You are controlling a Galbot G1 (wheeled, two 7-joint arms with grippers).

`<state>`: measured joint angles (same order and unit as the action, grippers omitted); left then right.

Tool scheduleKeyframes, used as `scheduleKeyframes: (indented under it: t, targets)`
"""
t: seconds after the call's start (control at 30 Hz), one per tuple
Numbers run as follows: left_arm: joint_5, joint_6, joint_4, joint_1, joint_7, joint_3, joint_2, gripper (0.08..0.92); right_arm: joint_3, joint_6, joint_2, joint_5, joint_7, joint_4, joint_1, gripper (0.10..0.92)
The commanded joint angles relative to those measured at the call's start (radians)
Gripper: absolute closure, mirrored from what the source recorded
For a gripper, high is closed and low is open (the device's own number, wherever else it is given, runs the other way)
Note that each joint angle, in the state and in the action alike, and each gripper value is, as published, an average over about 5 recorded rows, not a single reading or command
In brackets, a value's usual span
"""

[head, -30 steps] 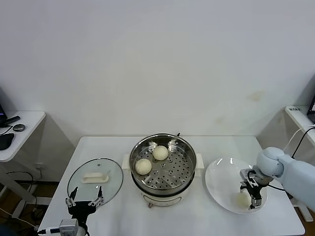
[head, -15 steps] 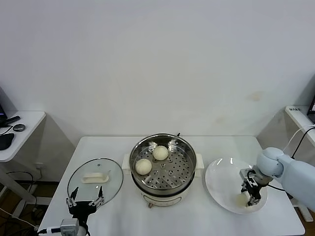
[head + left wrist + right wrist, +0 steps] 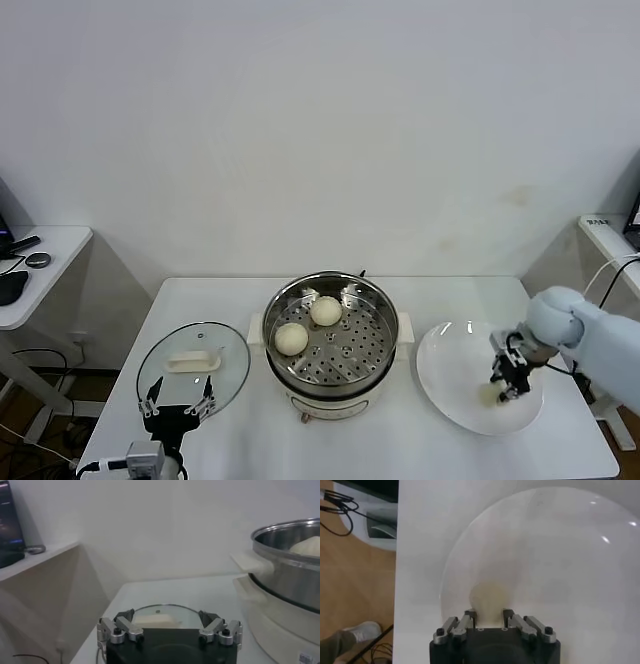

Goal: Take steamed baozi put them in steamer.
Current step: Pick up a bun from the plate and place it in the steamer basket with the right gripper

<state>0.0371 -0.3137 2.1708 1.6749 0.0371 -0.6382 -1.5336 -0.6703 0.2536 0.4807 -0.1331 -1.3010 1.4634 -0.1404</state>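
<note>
Right gripper [image 3: 503,388] pinches a half-hidden baozi [image 3: 487,599] over the plate [image 3: 450,360]; left gripper [image 3: 178,409] spread.

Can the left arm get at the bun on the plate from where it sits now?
Probably not: the left pincer is parked by the glass lid, the steamer stands between, and the right pincer is already shut on that bun.

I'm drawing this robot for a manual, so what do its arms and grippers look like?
The right arm has a smooth, rounded pale blue-white shell, with a thin black cable looping behind it. The right gripper is a black block with silver-grey metal fingers joined by dark bolts. The left gripper matches: black body, silver linkages, dark fingertip pads. Only the left arm's gripper is visible.
</note>
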Motion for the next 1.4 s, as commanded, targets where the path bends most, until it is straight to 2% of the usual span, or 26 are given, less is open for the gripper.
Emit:
scheduleKeyframes:
  t: [0.03, 0.23, 0.5, 0.7, 0.83, 1.0, 1.13, 1.23, 1.4]
  targets:
    - [0.026, 0.012, 0.007, -0.01, 0.007, 0.012, -0.003, 0.177, -0.016, -0.006, 0.051, 0.153, -0.039, -0.026, 0.329, 0.653]
    - [0.045, 0.03, 0.0, -0.008, 0.017, 0.009, -0.002, 0.177, -0.168, -0.024, 0.206, 0.301, -0.072, -0.05, 0.601, 0.653]
    - [0.044, 0.032, 0.016, -0.001, 0.019, -0.003, -0.004, 0.177, -0.2, -0.104, 0.398, 0.419, -0.041, -0.052, 0.696, 0.655]
    - [0.044, 0.033, 0.026, 0.006, 0.021, -0.005, -0.012, 0.177, -0.341, -0.443, 0.485, 0.459, 0.031, -0.057, 0.751, 0.66]
    - [0.044, 0.035, 0.035, 0.011, 0.023, -0.001, -0.015, 0.177, -0.414, -0.628, 0.526, 0.37, 0.073, -0.047, 0.76, 0.656]
    - [0.044, 0.036, 0.055, 0.015, 0.023, 0.001, -0.014, 0.177, -0.469, -0.767, 0.545, 0.161, 0.091, 0.028, 0.721, 0.659]
    - [0.043, 0.036, 0.06, 0.018, 0.023, 0.001, -0.012, 0.177, -0.484, -0.878, 0.583, 0.017, 0.138, 0.019, 0.668, 0.66]
    - [0.041, 0.036, 0.066, 0.023, 0.024, 0.0, -0.014, 0.177, -0.496, -0.909, 0.607, -0.051, 0.141, 0.025, 0.638, 0.66]
    - [0.038, 0.035, 0.072, 0.028, 0.025, -0.002, -0.014, 0.177, -0.529, -0.907, 0.656, -0.068, 0.135, 0.027, 0.613, 0.66]
